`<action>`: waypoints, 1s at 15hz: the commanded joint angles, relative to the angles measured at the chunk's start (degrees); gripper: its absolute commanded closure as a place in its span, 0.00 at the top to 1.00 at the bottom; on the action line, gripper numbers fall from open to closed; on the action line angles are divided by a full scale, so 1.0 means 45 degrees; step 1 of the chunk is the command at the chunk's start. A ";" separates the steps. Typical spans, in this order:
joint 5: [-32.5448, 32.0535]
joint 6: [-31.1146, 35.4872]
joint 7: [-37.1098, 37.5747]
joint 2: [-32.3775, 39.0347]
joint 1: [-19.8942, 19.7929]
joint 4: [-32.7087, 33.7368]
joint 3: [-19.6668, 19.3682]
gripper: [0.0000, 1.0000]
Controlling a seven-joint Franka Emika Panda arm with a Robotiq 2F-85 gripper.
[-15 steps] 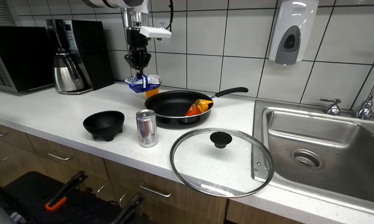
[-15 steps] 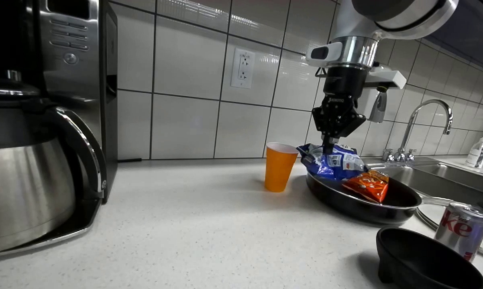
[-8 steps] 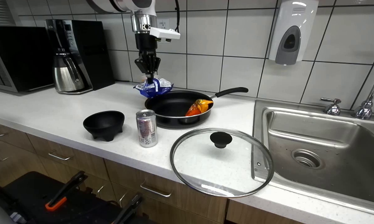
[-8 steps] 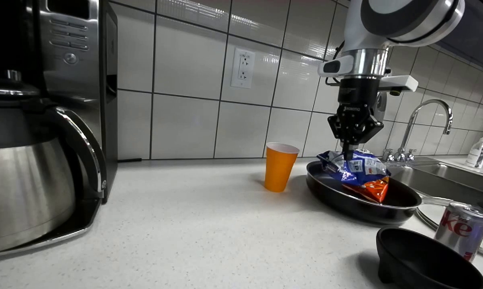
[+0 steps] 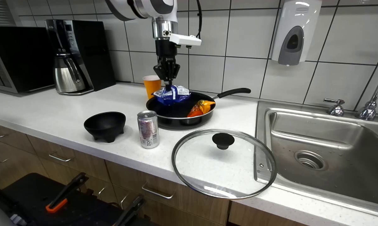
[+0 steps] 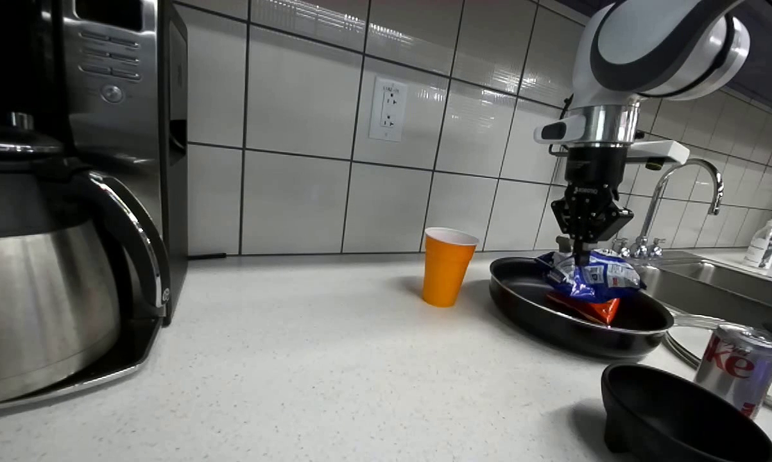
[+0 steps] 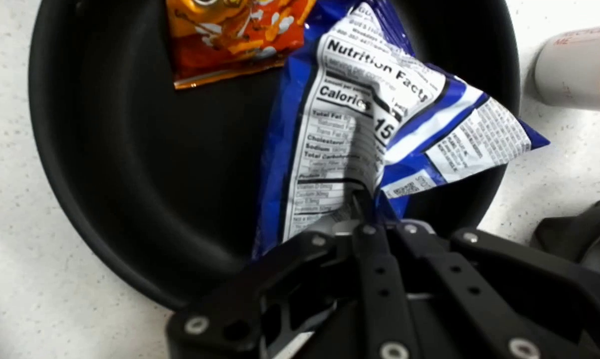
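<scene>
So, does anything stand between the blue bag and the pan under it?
Perhaps the orange packet, lying in the pan: in the wrist view its end borders the held blue bag. Otherwise nothing visible; the lid lies aside.

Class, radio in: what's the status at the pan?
Fingers shut on blue bag. Bag held over pan. Possibly in the way: orange packet inside pan.

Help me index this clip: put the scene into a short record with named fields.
setting: kitchen counter with sink
gripper: shut on the blue packet
blue packet: pinched, over the frying pan; whether it rests on anything cannot be told
frying pan: uncovered, orange packet inside
upright nearby: orange cup, silver can
other items: black bowl; glass lid, knob up, by the sink
</scene>
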 commanded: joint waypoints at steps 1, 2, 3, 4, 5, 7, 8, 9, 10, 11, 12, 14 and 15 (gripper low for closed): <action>-0.0255 0.0122 -0.0350 0.0947 -0.0303 0.1010 0.0040 0.00; -0.0297 0.0150 -0.0366 0.1183 -0.0328 0.1255 0.0059 0.00; -0.0362 0.0218 -0.0354 0.1432 -0.0337 0.1517 0.0074 0.00; -0.0406 0.0288 -0.0370 0.1648 -0.0343 0.1746 0.0094 0.00; -0.0431 0.0341 -0.0410 0.1911 -0.0356 0.2041 0.0122 0.00; -0.0511 0.0483 -0.0555 0.2376 -0.0379 0.2552 0.0180 0.00; -0.0616 0.0577 -0.0602 0.2595 -0.0375 0.2789 0.0180 0.00; -0.0672 0.0679 -0.0688 0.2773 -0.0398 0.2980 0.0195 0.00; -0.0674 0.0754 -0.0855 0.2978 -0.0451 0.3197 0.0233 0.00; -0.0629 0.0796 -0.1022 0.3141 -0.0482 0.3377 0.0271 0.00; -0.0604 0.0861 -0.1151 0.3267 -0.0483 0.3509 0.0300 0.00; -0.0587 0.0996 -0.1322 0.3410 -0.0470 0.3644 0.0349 0.00; -0.0476 0.1129 -0.1481 0.3459 -0.0519 0.3656 0.0408 0.00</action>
